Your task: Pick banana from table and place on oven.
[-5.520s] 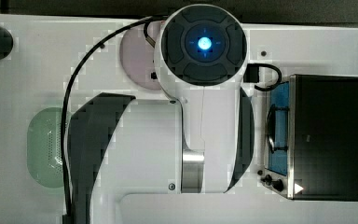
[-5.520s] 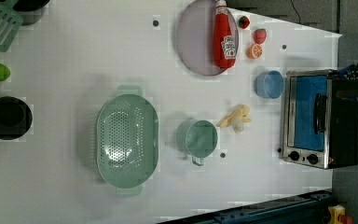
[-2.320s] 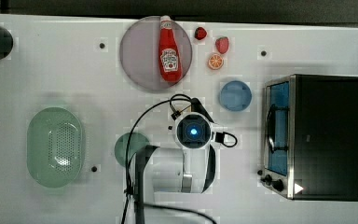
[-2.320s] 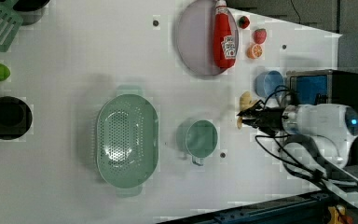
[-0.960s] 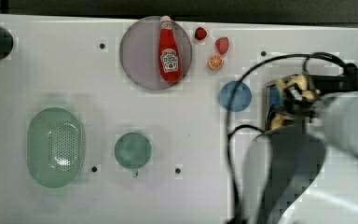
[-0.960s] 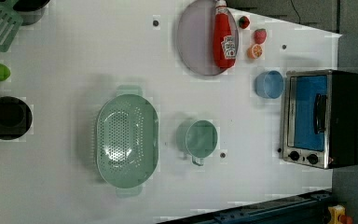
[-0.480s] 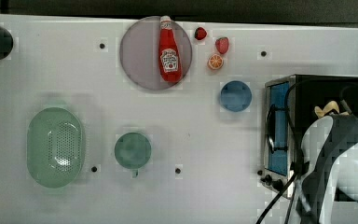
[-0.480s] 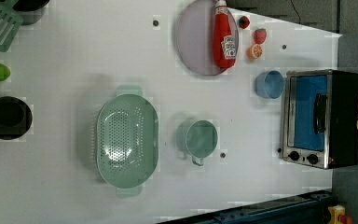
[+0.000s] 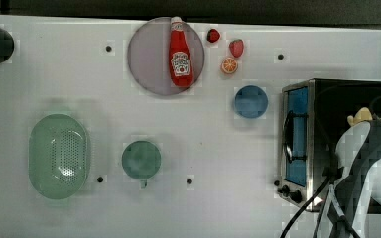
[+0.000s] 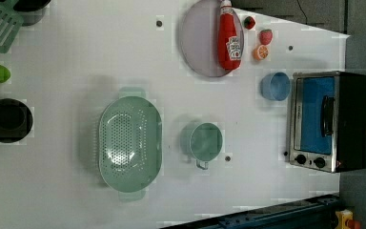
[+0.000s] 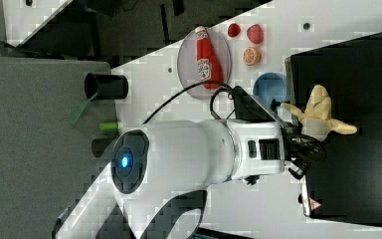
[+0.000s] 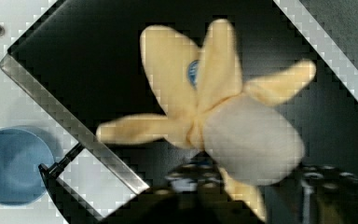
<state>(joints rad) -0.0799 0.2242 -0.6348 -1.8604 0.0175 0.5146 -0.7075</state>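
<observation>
Since the banana [image 11: 319, 115] hangs over the oven [image 11: 358, 59] top, I can't tell the gripper [image 11: 306, 130] fingers' state; it should release low, well inside the right view's far edge.

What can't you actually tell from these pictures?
- Whether the banana already rests on the oven: in the right view and wrist view it lies over the black top, contact unclear.
- Banana in the left view: cut off by the edge.
</observation>
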